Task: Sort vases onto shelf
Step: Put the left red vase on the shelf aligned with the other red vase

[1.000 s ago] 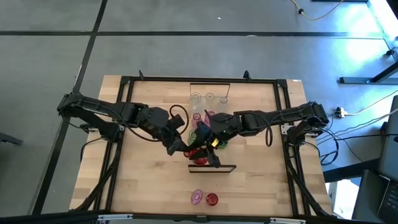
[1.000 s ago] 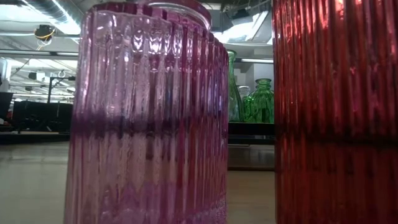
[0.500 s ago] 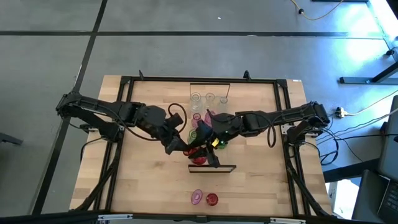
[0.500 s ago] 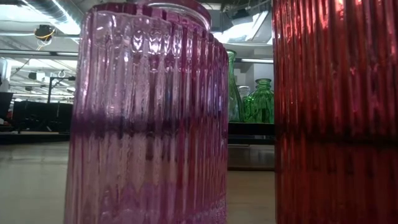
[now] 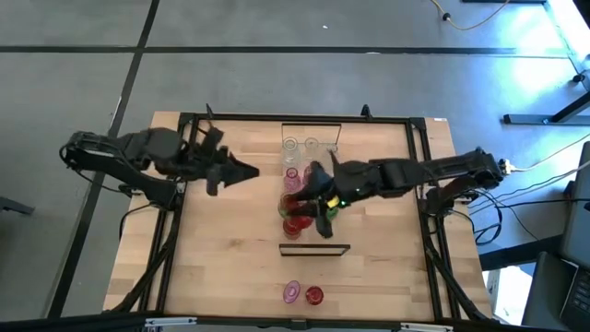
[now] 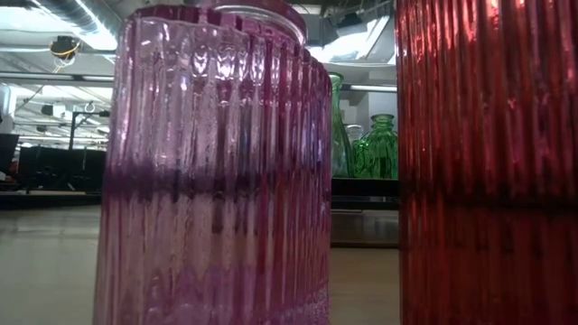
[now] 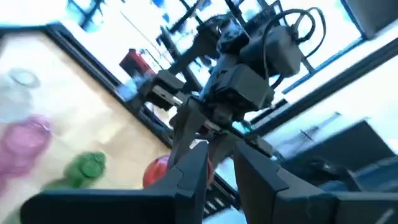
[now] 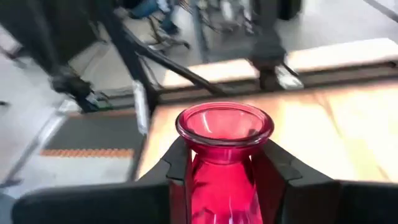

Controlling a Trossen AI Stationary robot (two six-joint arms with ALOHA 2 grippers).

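Observation:
The shelf (image 5: 334, 235) runs from the table's far side toward its near side between black end frames. On it stand clear vases (image 5: 311, 145), pink vases (image 5: 293, 173), green vases (image 5: 324, 205) and red vases (image 5: 295, 226). My right gripper (image 5: 312, 203) reaches in from the table's right and is shut on a red vase (image 8: 224, 127). My left gripper (image 5: 247, 171) hangs open over the table's left half, clear of the vases, with nothing between its fingers (image 7: 186, 180). A pink vase (image 5: 292, 293) and a red vase (image 5: 314, 295) stand on the table near the front edge. My right gripper pinches the red vase's narrow neck (image 8: 222, 155), just under the flared rim, between its two fingers (image 8: 273, 165). The fingers come nearly level from the table's right and lie across the neck. The vase stands upright in the hold. Its belly and base are hidden below the fingers.
The low view is filled by the ribbed pink vase (image 6: 212, 171) and the red vase (image 6: 488, 162) at the front edge, with green vases (image 6: 379, 144) behind them. Black frame rails (image 5: 184, 120) border the tabletop. Bare wood lies left and right of the shelf.
My left gripper has come off the red vases at the shelf's near end and pulled back up toward the table's left edge. My right gripper has stayed at the vases and risen a little.

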